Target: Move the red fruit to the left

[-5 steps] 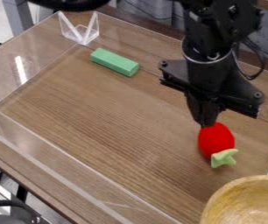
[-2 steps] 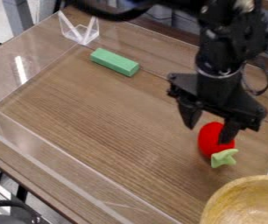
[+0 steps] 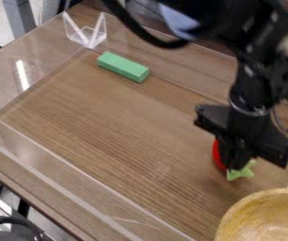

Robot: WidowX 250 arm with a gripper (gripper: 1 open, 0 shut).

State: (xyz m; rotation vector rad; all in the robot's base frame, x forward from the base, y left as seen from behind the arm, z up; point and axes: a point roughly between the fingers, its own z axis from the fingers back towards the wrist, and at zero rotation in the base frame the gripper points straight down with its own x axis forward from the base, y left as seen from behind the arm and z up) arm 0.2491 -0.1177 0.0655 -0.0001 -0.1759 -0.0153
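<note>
Reaching over red strawberry-shaped toy with light green leafy cap (image 3: 222,155), black robot gripper (image 3: 225,160) partly covering it beside yellow round bowl (image 3: 263,222), jaw spacing and grip unclear, green rectangular block (image 3: 122,67) well apart

I see the red strawberry-shaped toy (image 3: 218,154) near the brown wooden surface's (image 3: 103,132) right edge, behind the round yellow bowl (image 3: 266,221); the green rectangular block (image 3: 122,66) lies farther left, toward the far edge.
</note>
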